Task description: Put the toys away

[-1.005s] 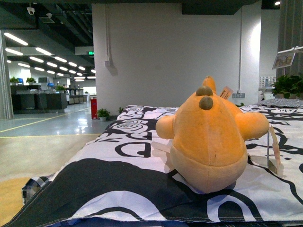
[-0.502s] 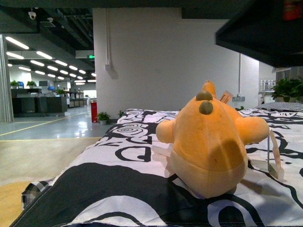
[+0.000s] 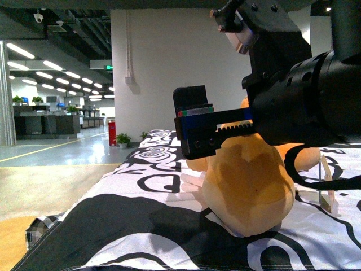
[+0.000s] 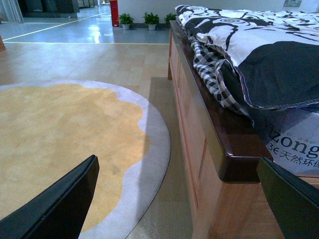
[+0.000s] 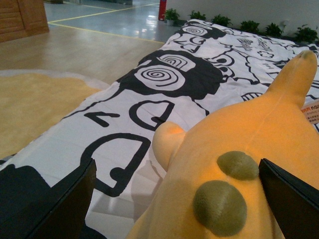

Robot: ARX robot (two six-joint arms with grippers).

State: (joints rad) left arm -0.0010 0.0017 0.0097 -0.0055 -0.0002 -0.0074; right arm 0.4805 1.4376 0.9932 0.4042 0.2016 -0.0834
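The toy, an orange-yellow plush animal (image 3: 248, 195), lies on the bed's black-and-white quilt (image 3: 141, 214). My right arm fills the upper right of the front view and hides the plush's top. In the right wrist view the plush (image 5: 249, 134) sits just below my right gripper (image 5: 174, 199), which is open, one finger on each side and neither touching it. Two olive bumps (image 5: 219, 206) on the plush lie between the fingers. My left gripper (image 4: 174, 204) is open and holds nothing, low beside the bed over the floor.
A wooden bed frame (image 4: 219, 144) with a checked sheet (image 4: 209, 64) hanging over it stands close to the left gripper. A round yellow rug (image 4: 55, 139) covers the floor beside it. A paper tag (image 3: 327, 186) stands by the plush. Potted plants (image 4: 134, 20) line the far wall.
My right arm has come down from the upper right into the front view and now covers the plush's top. The plush has not moved.
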